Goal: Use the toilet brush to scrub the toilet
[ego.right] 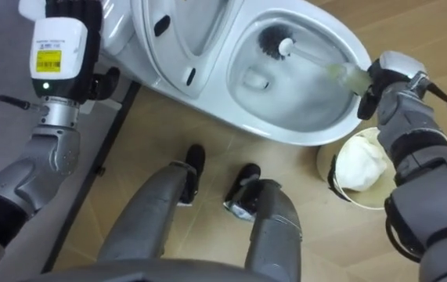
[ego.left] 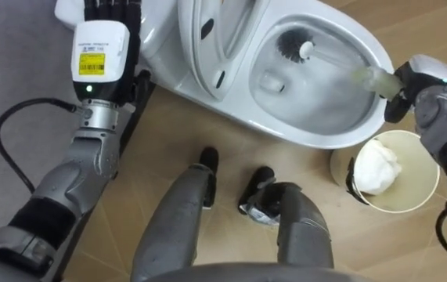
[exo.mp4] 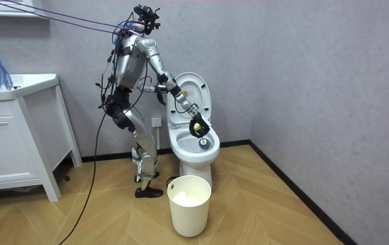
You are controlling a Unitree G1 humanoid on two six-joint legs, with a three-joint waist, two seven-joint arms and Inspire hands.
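A humanoid robot stands on a light wooden floor [ego.left: 207, 129], leaning over a white ceramic toilet [ego.left: 329, 142] whose seat and lid are raised. Its right hand [ego.left: 420, 78] reaches in from the right at the bowl's rim, fingers clasped round the end of a toilet brush with a pale translucent handle [ego.left: 337, 63]. The handle slants down across the bowl. Its dark bristle head [ego.left: 291, 45] sits inside the bowl against the far wall, above the drain.

The left hand [ego.left: 112, 14] is raised at the upper left, beside the toilet's base and lid. Its dark fingers run off the top edge, so I cannot tell whether they are released or clenched.

A round cream plastic waste bin [ego.left: 415, 196] stands on the floor just beside the bowl, below the right hand, with a crumpled white wad [ego.left: 376, 168] inside it. In the room view, a white cabinet with a basin [exo.mp4: 17, 136] stands well apart at the room view's left
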